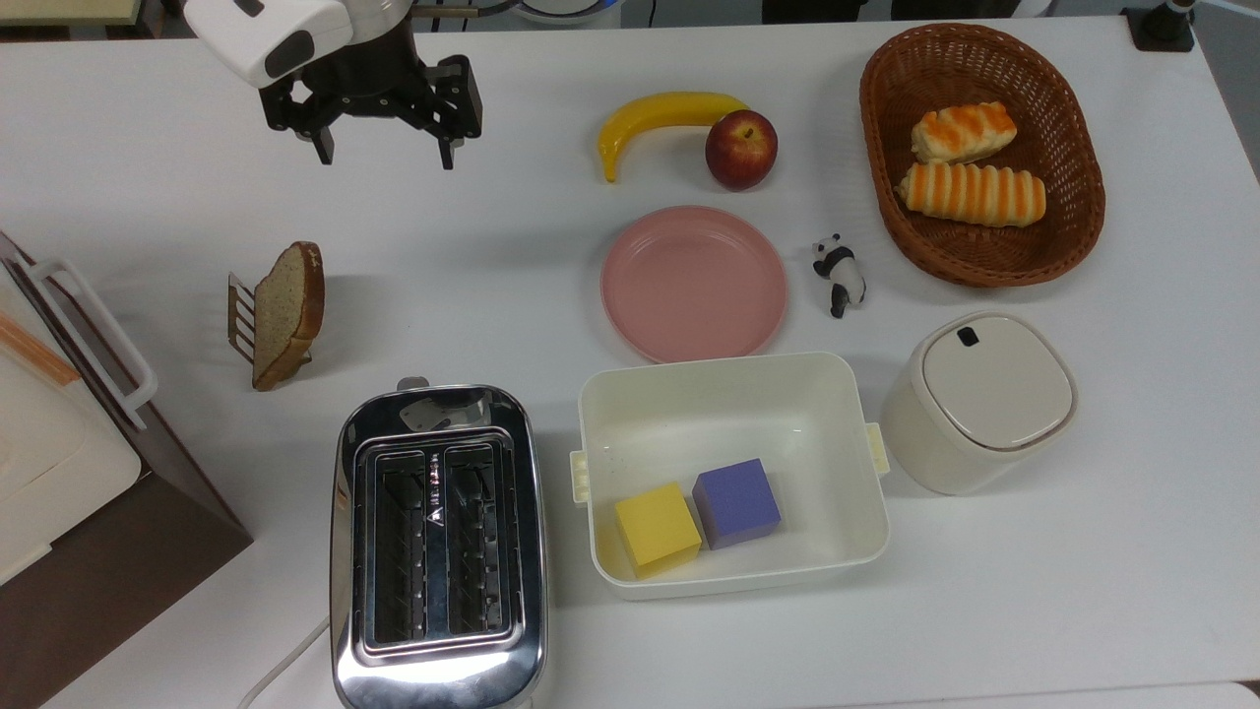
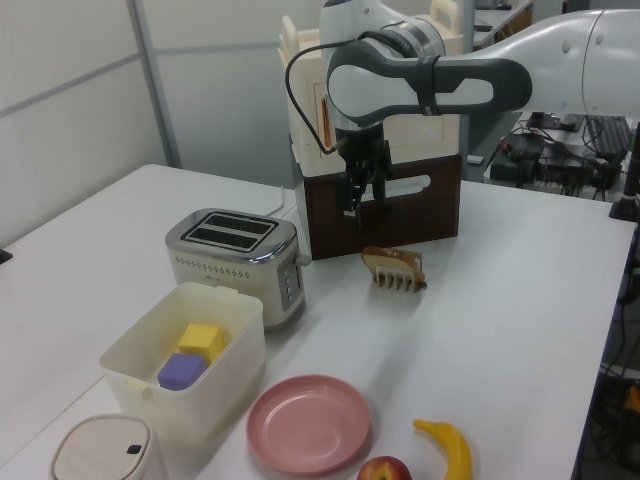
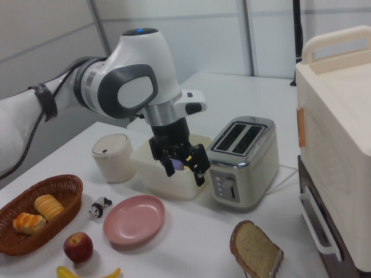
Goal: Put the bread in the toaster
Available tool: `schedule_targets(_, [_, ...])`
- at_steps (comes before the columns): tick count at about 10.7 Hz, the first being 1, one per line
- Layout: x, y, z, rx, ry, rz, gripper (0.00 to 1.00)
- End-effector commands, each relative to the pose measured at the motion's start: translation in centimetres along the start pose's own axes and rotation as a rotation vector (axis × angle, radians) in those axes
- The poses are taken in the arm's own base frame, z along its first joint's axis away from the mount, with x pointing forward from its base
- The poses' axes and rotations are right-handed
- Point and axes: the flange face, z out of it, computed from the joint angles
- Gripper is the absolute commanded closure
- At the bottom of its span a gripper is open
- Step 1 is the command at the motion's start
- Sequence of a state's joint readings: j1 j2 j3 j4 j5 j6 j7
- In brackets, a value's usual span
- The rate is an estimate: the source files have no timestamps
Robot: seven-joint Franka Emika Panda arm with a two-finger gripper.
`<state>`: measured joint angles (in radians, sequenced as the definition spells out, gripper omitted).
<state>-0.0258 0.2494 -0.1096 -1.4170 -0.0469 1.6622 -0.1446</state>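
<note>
A white table (image 1: 1083, 611) carries everything. At the top view's left edge stands a large cream and dark-brown appliance with a white handle (image 1: 59, 443). The white Franka arm (image 3: 104, 87) reaches over the table, and its black two-finger gripper (image 1: 385, 153) hangs in the air with its jaws spread wide and nothing between them, well apart from the bread.

The shiny chrome two-slot toaster (image 1: 438, 551) stands near the top view's lower edge, both dark slots bare. Just beside it, on the top view's right, sits a cream rectangular plastic tub (image 1: 728, 394) holding a yellow cube (image 1: 657, 527) and a purple cube (image 1: 736, 502) that touch each other. An oval brown wicker basket (image 1: 886, 148) in the top view's upper right holds two pale orange-striped rolls (image 1: 970, 192). Below it stands a cream lidded canister (image 1: 984, 399). A round pink plate (image 1: 694, 284) lies between tub and fruit.

The flat slice of brown wholemeal bread (image 1: 288, 313) leans upright in a small wire toast rack (image 1: 239, 317), on the table between the gripper and the toaster, apart from both. A yellow banana (image 1: 660, 118) touches a red apple (image 1: 740, 149). A small panda figure (image 1: 840, 273) lies between plate and basket.
</note>
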Motion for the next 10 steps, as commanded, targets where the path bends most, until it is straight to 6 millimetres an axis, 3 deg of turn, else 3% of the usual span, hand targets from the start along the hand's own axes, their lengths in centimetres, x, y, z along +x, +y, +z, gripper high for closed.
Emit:
schedule_targets(1, [-1.06,0.24,-0.65,-0.004,-0.016,-0.03,0.0])
schedule_targets(10, [-1.04,0.26,-0.48,-0.007,-0.019,-0.04,0.0])
